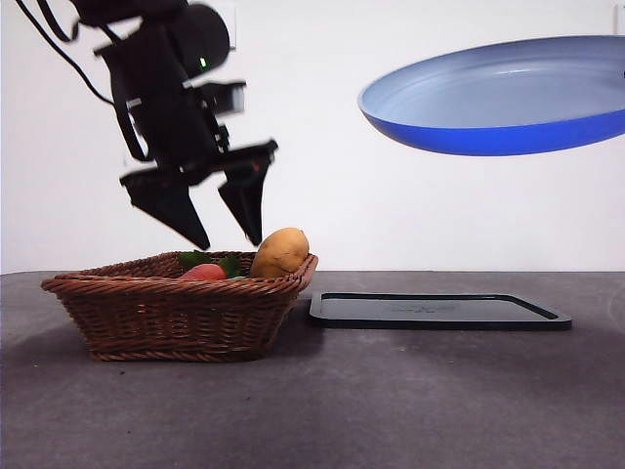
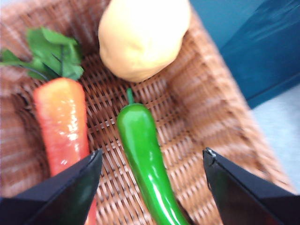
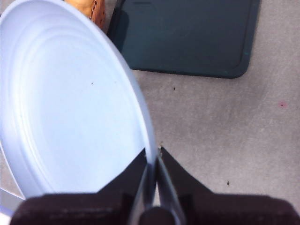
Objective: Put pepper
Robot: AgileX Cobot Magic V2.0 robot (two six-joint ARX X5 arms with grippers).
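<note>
The glossy green pepper [image 2: 143, 159] lies on the floor of the wicker basket [image 2: 206, 103], between a red-orange carrot [image 2: 61, 117] with green leaves and a tan potato [image 2: 140, 35]. My left gripper [image 2: 152, 161] hovers open just above the basket [image 1: 176, 308], its jaws straddling the pepper without touching it; in the front view this left gripper [image 1: 227, 233] hangs over the basket's middle. My right gripper [image 3: 153, 157] is shut on the rim of a blue plate [image 3: 70, 108], held high and tilted at the upper right, the blue plate [image 1: 498, 98] well above the table.
A flat black tray [image 1: 435, 311] lies on the grey table right of the basket, under the raised plate. The potato [image 1: 280, 252] sticks up over the basket's right rim. Carrot [image 1: 203, 273] and leaves just show above the rim.
</note>
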